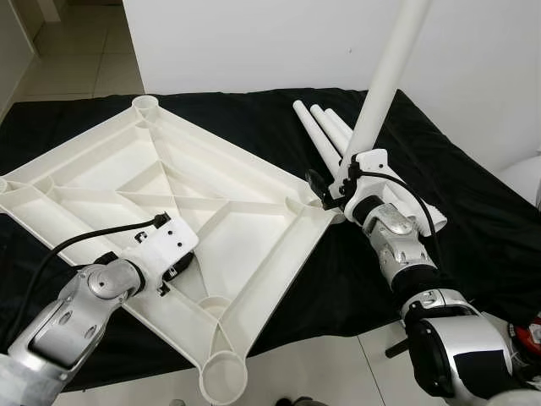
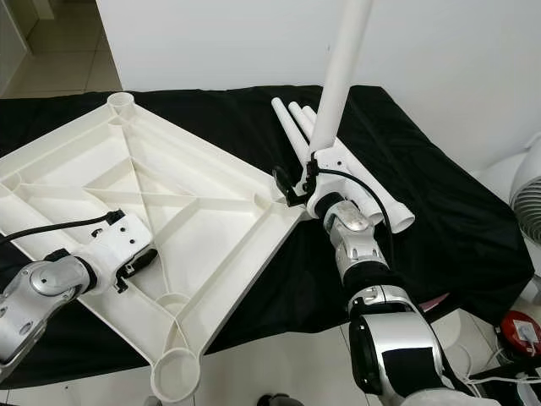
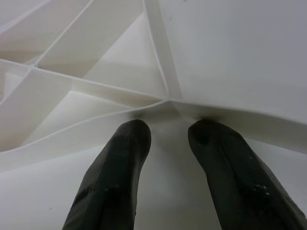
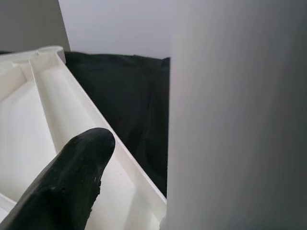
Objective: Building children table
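A white ribbed tabletop (image 1: 169,182) lies upside down on the black cloth, with round sockets at its corners. At its right corner my right gripper (image 1: 331,193) is shut on a white table leg (image 1: 385,80), held nearly upright and leaning slightly right, its lower end at the corner socket. The right wrist view has one black finger (image 4: 72,187) beside the leg (image 4: 240,120). My left gripper (image 3: 169,132) is open, its fingertips resting against a rib of the tabletop (image 3: 230,52) near the front-left edge, with nothing between them.
Three spare white legs (image 1: 325,127) lie on the black cloth (image 1: 456,186) behind my right arm. A white wall stands close behind. A fan (image 2: 528,194) and a red object (image 2: 520,331) sit at the right, on the floor side.
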